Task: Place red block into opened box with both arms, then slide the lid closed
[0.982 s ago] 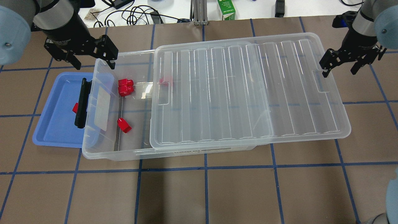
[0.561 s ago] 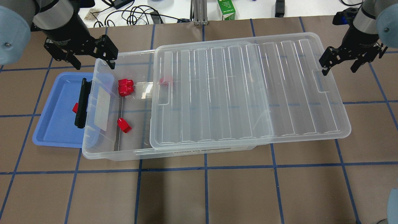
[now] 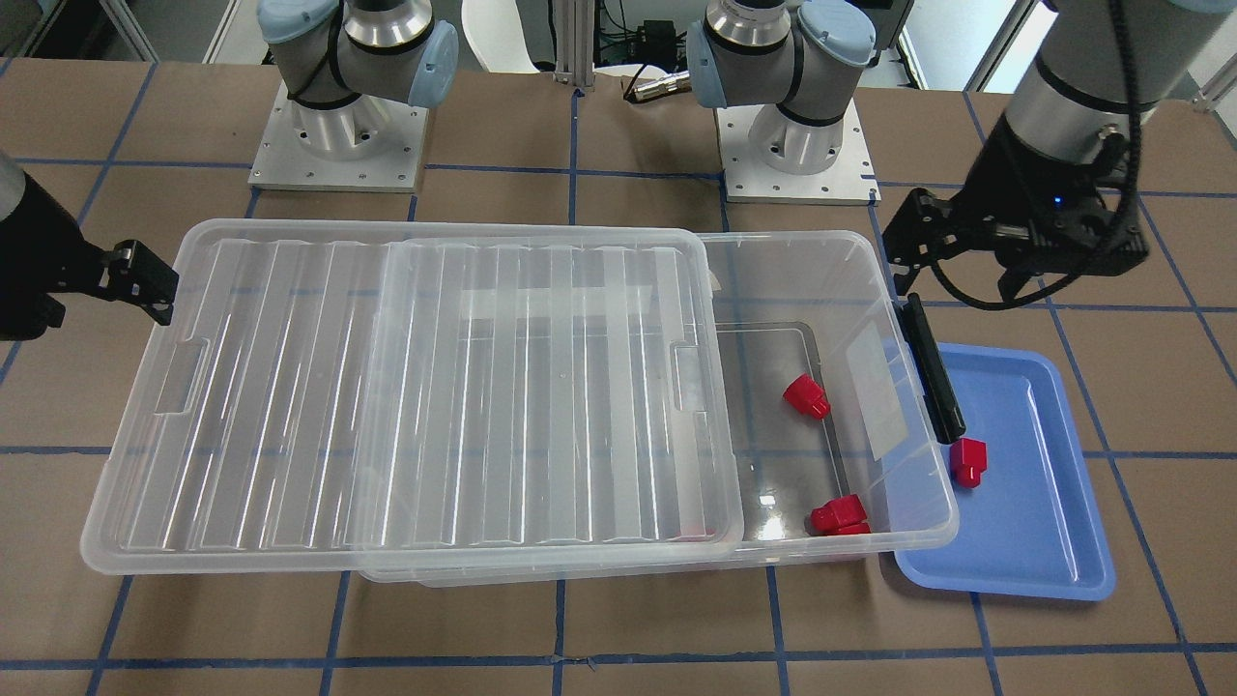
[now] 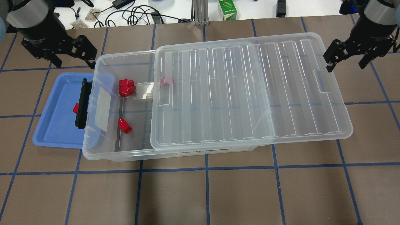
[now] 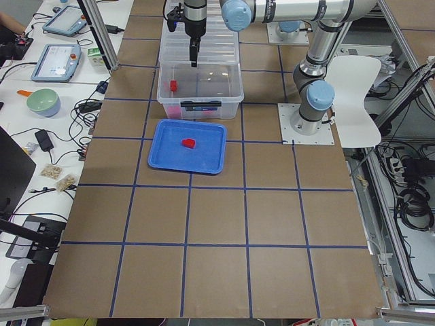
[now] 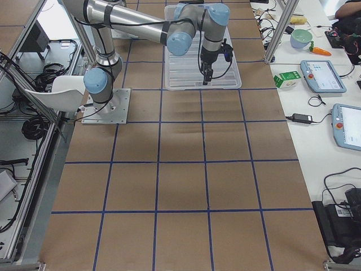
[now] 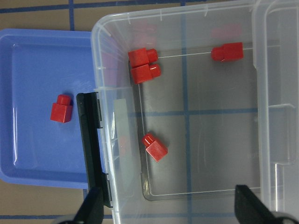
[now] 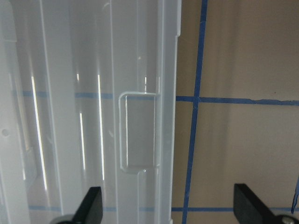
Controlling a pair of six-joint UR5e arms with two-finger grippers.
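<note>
One red block (image 4: 75,108) lies in the blue tray (image 4: 56,125), also seen in the left wrist view (image 7: 61,108). Several more red blocks (image 4: 126,86) sit inside the clear box (image 4: 125,154), one of them under the lid's edge. The ribbed lid (image 4: 250,93) covers the box's right part and overhangs its right end, leaving the left end uncovered. My left gripper (image 4: 75,65) hovers open beyond the box's far left corner, empty. My right gripper (image 4: 345,67) hangs open and empty just past the lid's right end, by its notch (image 8: 139,130).
A black latch handle (image 4: 82,103) on the box's left end overhangs the blue tray. Cables and a green carton (image 4: 227,9) lie on the white bench past the far table edge. Brown mat with blue grid lines stretches bare along the near side (image 4: 206,193).
My left gripper has drawn away to the left from the box's far left corner. The right gripper has shifted slightly right and farther back. Blocks, box and lid have not moved.
</note>
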